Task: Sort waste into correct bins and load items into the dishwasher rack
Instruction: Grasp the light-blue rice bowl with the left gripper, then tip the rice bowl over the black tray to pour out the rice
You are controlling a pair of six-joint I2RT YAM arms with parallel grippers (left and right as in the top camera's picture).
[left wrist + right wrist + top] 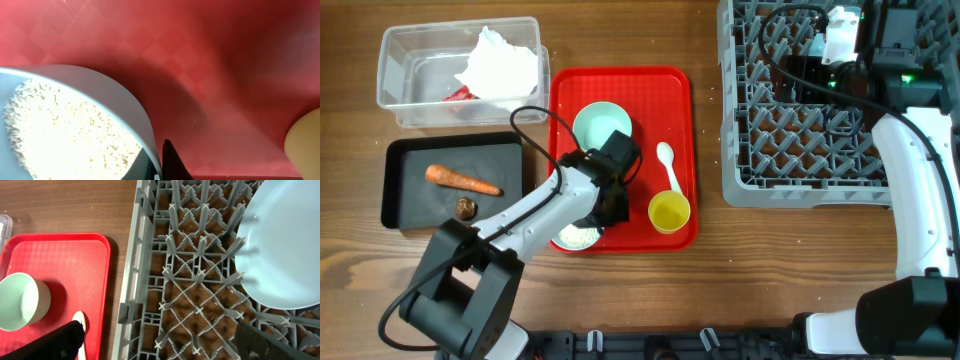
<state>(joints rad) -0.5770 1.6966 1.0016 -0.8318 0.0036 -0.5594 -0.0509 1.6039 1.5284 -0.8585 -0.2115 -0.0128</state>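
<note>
Robotics lab setup, wooden table [770, 270], white robot arm [920, 180], staged dishwasher rack [790, 170], red tray [670, 110]

Red tray [672, 100]: lies flat on my tabletop [620, 30].
Tabletop: brown wood grain.
Tray surface: seems faintly checkered, though my left wrist view blurs it.

Chequered red tray [210, 55], white rice [65, 135], light blue bowl [107, 90], yellow cup [669, 212]

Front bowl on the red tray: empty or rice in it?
Holds rice: left wrist view shows grains covering the bowl floor.
</note>
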